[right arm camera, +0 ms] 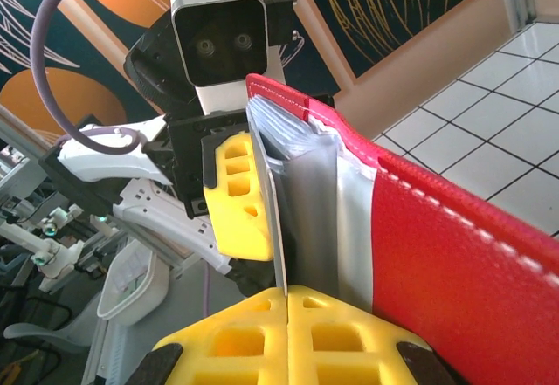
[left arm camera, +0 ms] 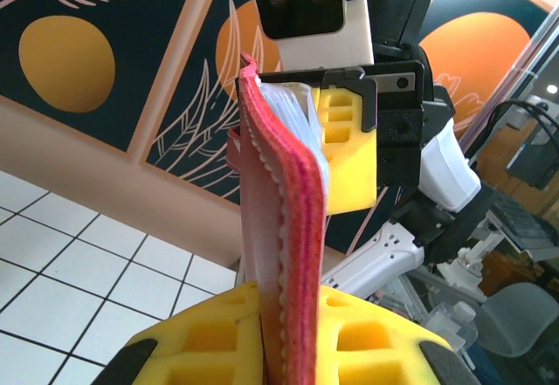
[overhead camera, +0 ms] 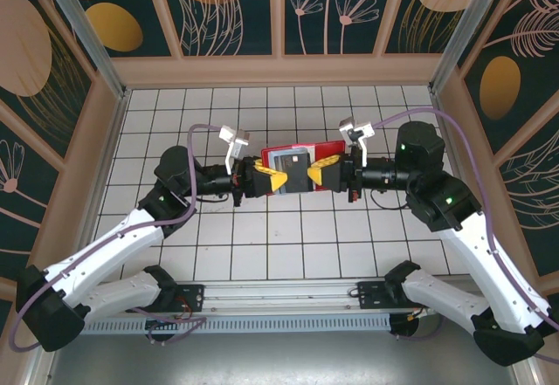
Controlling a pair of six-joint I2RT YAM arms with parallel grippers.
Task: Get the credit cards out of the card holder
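The red card holder [overhead camera: 304, 153] hangs in the air between my two grippers over the middle of the table. My left gripper [overhead camera: 267, 179] is shut on its left edge; in the left wrist view the red stitched cover [left arm camera: 293, 254] stands upright between the jaws [left arm camera: 279, 311]. My right gripper [overhead camera: 326, 173] is shut on a thin credit card [right arm camera: 272, 219], seen edge-on, that sticks out of the greyish pockets [right arm camera: 319, 202]. From above, a dark card with a light patch [overhead camera: 297, 174] shows against the wallet.
White tiled floor [overhead camera: 262, 245] lies below, with wooden walls [overhead camera: 279, 69] on three sides. Each wrist camera faces the other arm's camera housing [right arm camera: 218, 44] and yellow finger [left arm camera: 348, 162] at close range.
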